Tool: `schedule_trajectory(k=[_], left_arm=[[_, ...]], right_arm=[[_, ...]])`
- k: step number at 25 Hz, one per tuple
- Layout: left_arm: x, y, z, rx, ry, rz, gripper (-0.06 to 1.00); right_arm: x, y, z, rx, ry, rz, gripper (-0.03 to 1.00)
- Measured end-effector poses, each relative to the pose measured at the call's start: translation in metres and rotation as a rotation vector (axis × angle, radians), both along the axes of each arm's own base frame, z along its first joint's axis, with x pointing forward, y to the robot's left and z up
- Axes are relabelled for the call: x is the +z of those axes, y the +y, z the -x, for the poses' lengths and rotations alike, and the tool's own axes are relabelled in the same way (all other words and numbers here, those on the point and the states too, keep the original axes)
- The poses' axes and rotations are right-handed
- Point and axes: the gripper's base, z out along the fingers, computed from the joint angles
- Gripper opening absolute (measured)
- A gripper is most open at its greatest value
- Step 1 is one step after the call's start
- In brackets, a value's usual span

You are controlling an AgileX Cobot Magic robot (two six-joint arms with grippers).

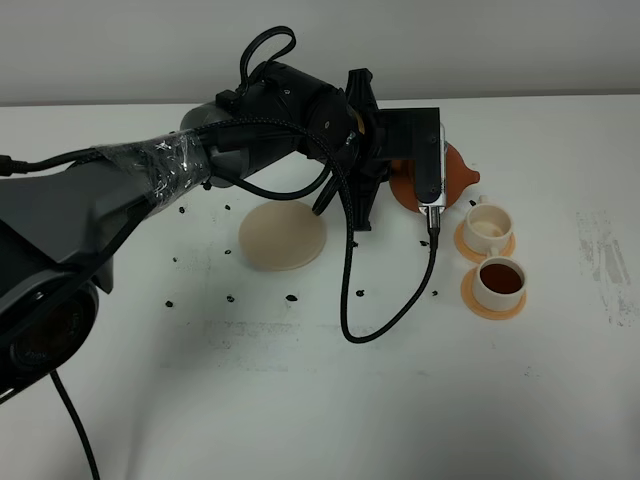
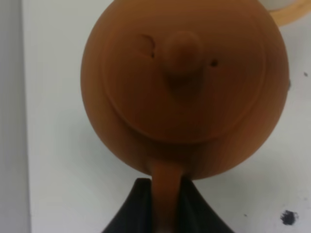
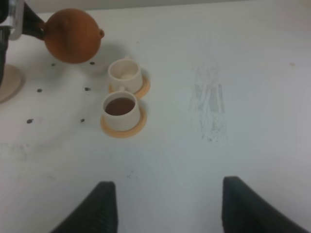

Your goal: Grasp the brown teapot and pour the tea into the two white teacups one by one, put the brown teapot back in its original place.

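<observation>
My left gripper [image 2: 165,188] is shut on the loop handle of the brown teapot [image 2: 184,82], which hangs above the table. In the high view the teapot [image 1: 460,176] is just up-left of the far white teacup [image 1: 487,226], spout toward the right; the left gripper itself is hidden behind the wrist mount. The far cup [image 3: 125,73] looks pale inside. The near teacup [image 1: 500,281] [image 3: 119,110] holds dark tea. Both stand on orange coasters. The cream saucer [image 1: 282,236] lies bare to the left. My right gripper [image 3: 170,206] is open, high over the table, well short of the cups.
A black cable [image 1: 392,308] loops down from the left arm onto the table between the saucer and the cups. Small black specks [image 1: 232,298] dot the white tabletop around the saucer. Grey scuff marks [image 1: 603,252] lie right of the cups.
</observation>
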Motion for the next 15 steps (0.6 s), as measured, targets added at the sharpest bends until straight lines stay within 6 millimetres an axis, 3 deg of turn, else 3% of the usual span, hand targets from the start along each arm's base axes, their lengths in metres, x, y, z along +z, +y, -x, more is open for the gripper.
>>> schedule_trajectory(k=[15], left_arm=[[-0.003, -0.016, 0.006, -0.072, -0.106, -0.044, 0.09]], right_arm=[[0.0, 0.0, 0.0, 0.0, 0.0, -0.001, 0.46]])
